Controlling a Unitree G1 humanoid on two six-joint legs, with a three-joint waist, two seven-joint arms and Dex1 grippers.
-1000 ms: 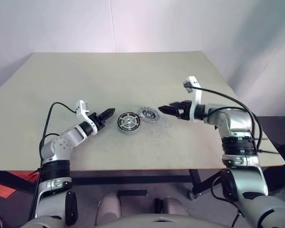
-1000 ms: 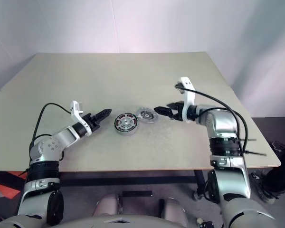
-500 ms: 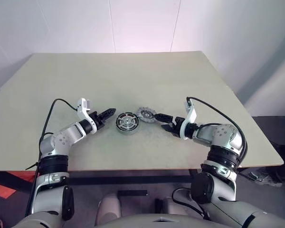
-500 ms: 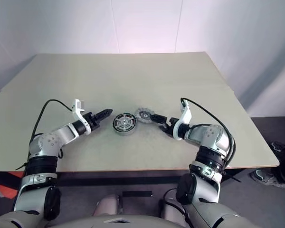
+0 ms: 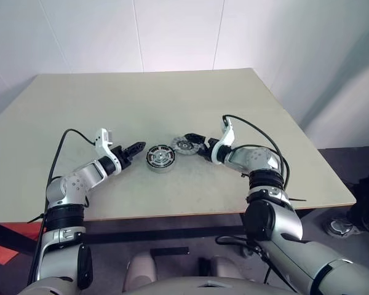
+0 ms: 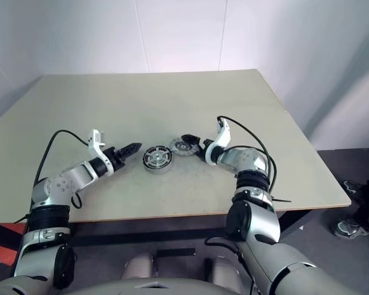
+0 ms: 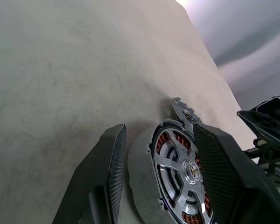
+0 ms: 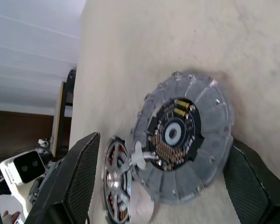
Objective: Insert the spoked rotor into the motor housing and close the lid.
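Observation:
The motor housing [image 5: 160, 157] lies flat on the table. The silvery spoked rotor [image 7: 182, 172] sits inside it, and copper windings show between the spokes. Just right of it lies the lid [image 5: 182, 145], a grey round disc with a small circuit board [image 8: 172, 130] at its centre facing up. My left gripper [image 5: 137, 148] is open just left of the housing, apart from it. In the left wrist view its fingers [image 7: 114, 158] frame the housing. My right gripper [image 5: 192, 145] is open wide at the lid's right side. In the right wrist view one finger [image 8: 79, 168] stands on each side of the disc.
The beige table [image 5: 172, 92] stretches far behind the parts. Its front edge [image 5: 172, 215] runs close below both arms. Black cables [image 5: 252, 126] loop off both wrists. A white wall stands behind the table.
My right gripper has swung left and down to the lid and rolled, so its fingers now flank the disc. The left gripper has kept its place. The camera has shifted a little.

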